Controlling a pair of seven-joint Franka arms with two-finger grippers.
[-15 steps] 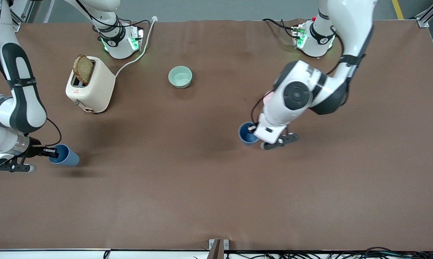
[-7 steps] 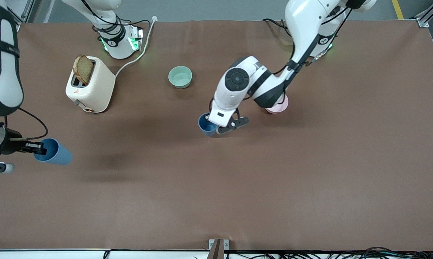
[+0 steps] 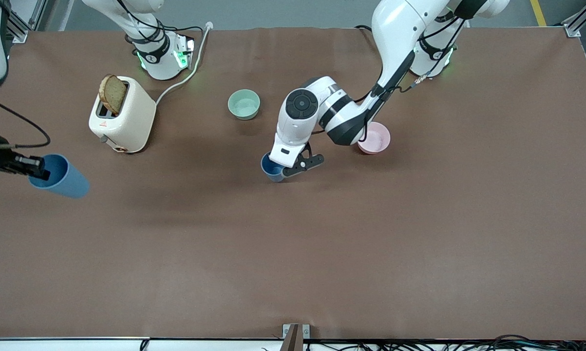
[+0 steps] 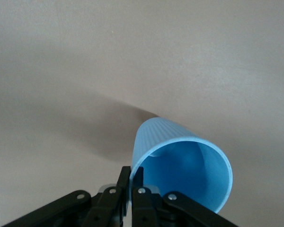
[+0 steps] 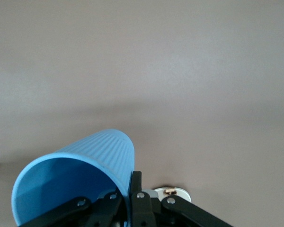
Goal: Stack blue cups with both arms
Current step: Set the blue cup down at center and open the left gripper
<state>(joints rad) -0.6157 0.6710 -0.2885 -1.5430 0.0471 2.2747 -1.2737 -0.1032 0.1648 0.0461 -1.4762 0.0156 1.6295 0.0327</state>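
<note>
My left gripper (image 3: pixel 276 169) is shut on the rim of one blue cup (image 3: pixel 271 167) and holds it low over the middle of the table, between the mint-green bowl and the pink bowl. In the left wrist view the fingers (image 4: pixel 126 182) pinch the cup's wall (image 4: pixel 180 158), one inside and one outside. My right gripper (image 3: pixel 40 171) is shut on the rim of the other blue cup (image 3: pixel 61 178). It holds that cup upright in the air over the right arm's end of the table. The right wrist view shows this cup (image 5: pixel 80 165) pinched the same way.
A cream toaster (image 3: pixel 124 117) with a slice of bread (image 3: pixel 112 94) stands near the right arm's base, its cable (image 3: pixel 188 68) running to the table's top edge. A mint-green bowl (image 3: pixel 244 104) and a pink bowl (image 3: pixel 375 139) sit mid-table, the pink one partly under the left arm.
My left arm has carried its cup toward the right arm's end, uncovering the pink bowl. My right gripper has risen with its cup and shifted toward the table's edge.
</note>
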